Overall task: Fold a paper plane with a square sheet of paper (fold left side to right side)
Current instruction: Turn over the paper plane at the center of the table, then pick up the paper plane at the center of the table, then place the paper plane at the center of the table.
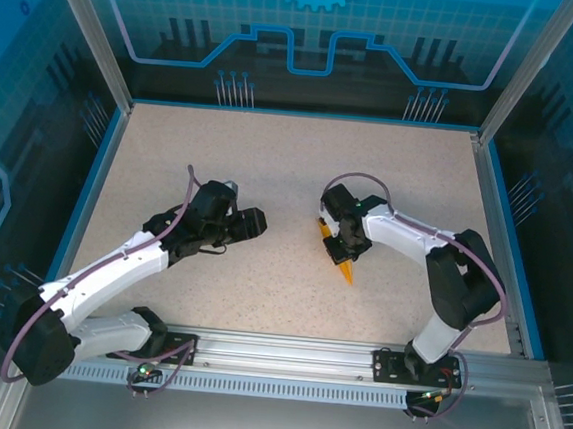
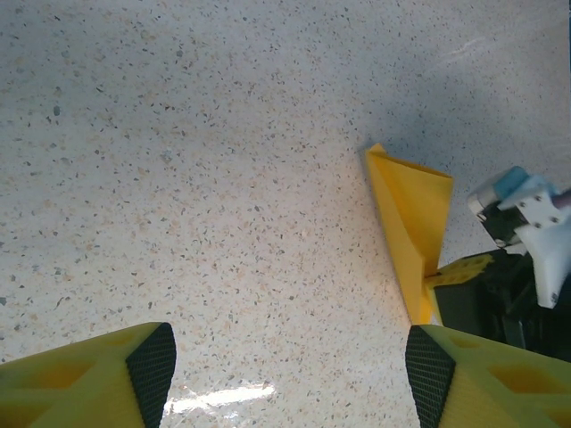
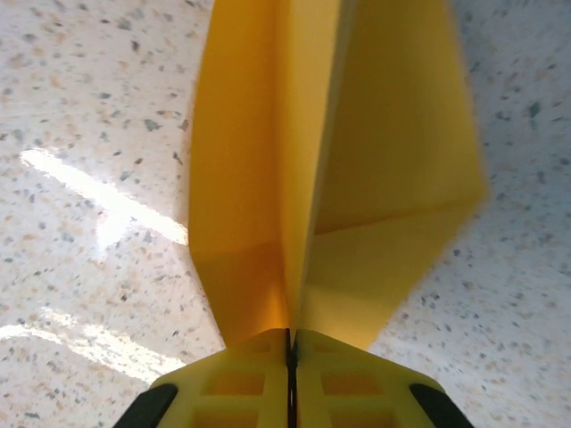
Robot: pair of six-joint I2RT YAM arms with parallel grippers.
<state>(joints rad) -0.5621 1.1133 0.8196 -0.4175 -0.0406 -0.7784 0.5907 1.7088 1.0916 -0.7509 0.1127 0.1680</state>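
Clamping shut on the centre crease, the right gripper [image 3: 290,352] has its jaws pressed together with the plane [image 3: 254,178] caught between them, both wings splaying out ahead of the pads. That looks the right place to hold: the layers stack there, so it should be the stiffest part, while the thin wings would likely bend or crumple under a pinch. It is so light that a quick swing could make it flutter or slip. The plane sits right of centre on the table [image 1: 272,153], sharp tip toward the near edge; whether it touches the surface I cannot tell. The left gripper [image 2: 285,366] hangs nearby, jaws wide apart, holding nothing.
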